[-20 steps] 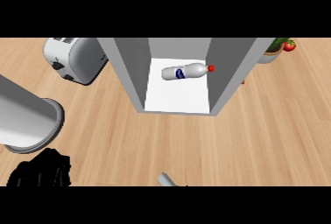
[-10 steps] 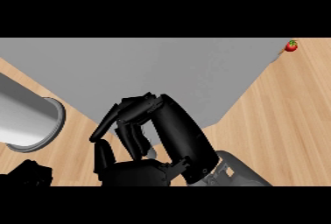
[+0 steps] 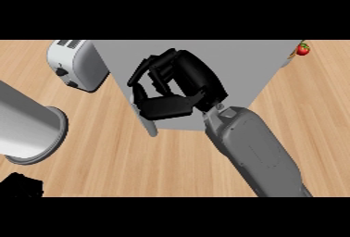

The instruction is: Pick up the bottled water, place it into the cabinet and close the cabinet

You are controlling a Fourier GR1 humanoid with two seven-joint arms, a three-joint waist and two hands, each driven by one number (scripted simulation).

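Note:
The grey cabinet (image 3: pixel 253 69) stands at the back middle of the wooden counter. Only a flat grey surface of it faces me, and its inside does not show. The bottled water is hidden from view. My right hand (image 3: pixel 179 88) is raised in front of that grey surface near its left edge. Its fingers are relaxed and bent over the thumb, and they hold nothing. The grey right forearm (image 3: pixel 253 148) runs down to the lower right. Only a black bit of my left hand (image 3: pixel 21 186) shows, at the lower left corner.
A silver toaster (image 3: pixel 74 65) stands left of the cabinet. A big grey cylinder (image 3: pixel 24 127) stands at the left edge. A red fruit (image 3: pixel 303 48) sits at the back right. Bare wooden counter (image 3: pixel 123 162) stretches along the front.
A second ago the cabinet stood open with the bottle lying inside. Now a flat grey surface covers it, and my right hand has risen in front of it and moved toward the back.

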